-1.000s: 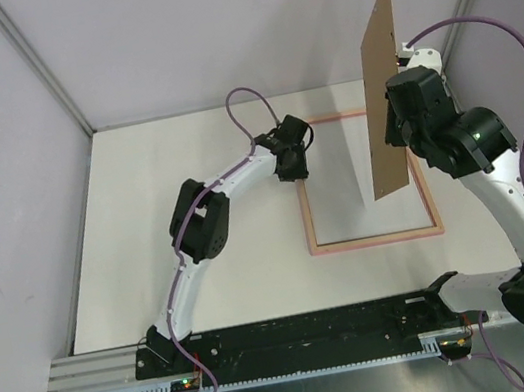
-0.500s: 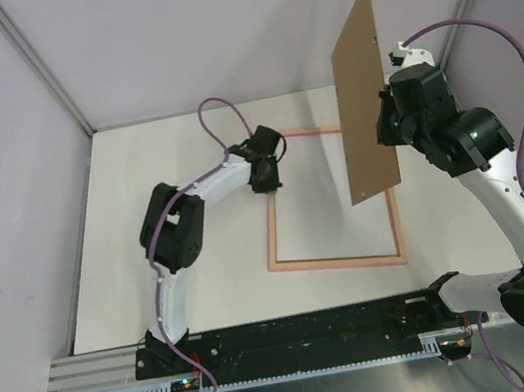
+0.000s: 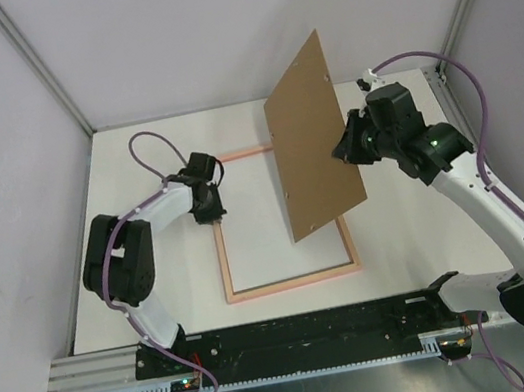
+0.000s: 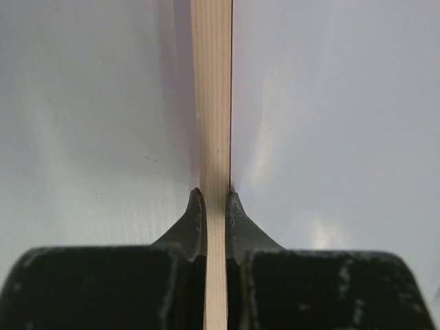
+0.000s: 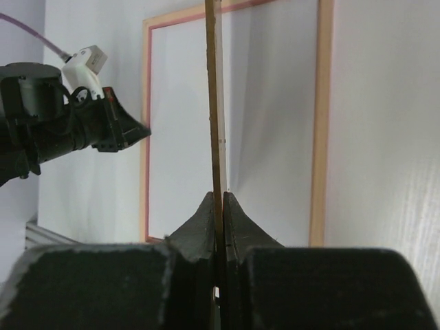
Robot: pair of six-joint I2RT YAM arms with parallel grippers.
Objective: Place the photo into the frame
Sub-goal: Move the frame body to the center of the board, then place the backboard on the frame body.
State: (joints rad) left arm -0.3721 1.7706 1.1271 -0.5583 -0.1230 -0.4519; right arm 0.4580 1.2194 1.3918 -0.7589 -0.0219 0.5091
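Dragged leftward, the frame (image 3: 293, 281) is clamped between the left fingers (image 4: 194, 223); right fingers (image 5: 205, 223) pinch the raised backing board (image 3: 308, 137).

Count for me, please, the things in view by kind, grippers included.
Picture frame: 1
Brown backing board: 1
Grippers: 2, the left gripper shut on the frame's rail, and the right gripper shut on the board's edge
Total: 4
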